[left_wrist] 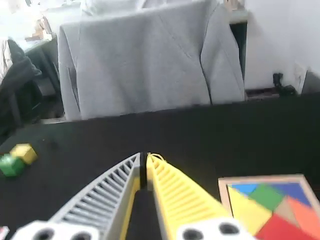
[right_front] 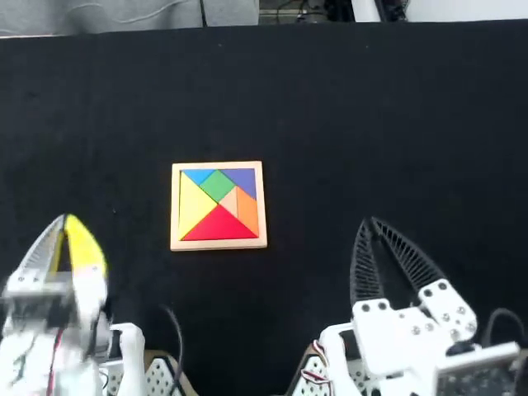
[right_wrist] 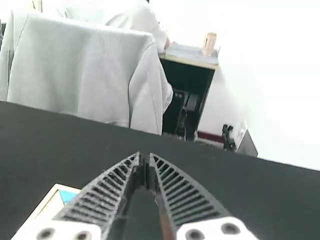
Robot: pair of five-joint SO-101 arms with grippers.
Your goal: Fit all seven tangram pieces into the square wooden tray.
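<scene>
**Sitting full: square tray packed, both jaws shut and empty**

The square wooden tray (right_front: 219, 165) lies mid-tabletop (right_front: 371, 124), well apart from both arms. The tangram pieces (right_front: 219, 206) fill it edge to edge, so the task looks done. The left arm (right_front: 58, 289) and right arm (right_front: 404, 330) sit at the near edge, each with its jaws closed on nothing.

The pieces look thin, light and rigid, with smooth painted faces that are probably slick. Lying flush in the tray, they offer little edge to pinch. The tray's raised rim is the better place to take hold.
</scene>
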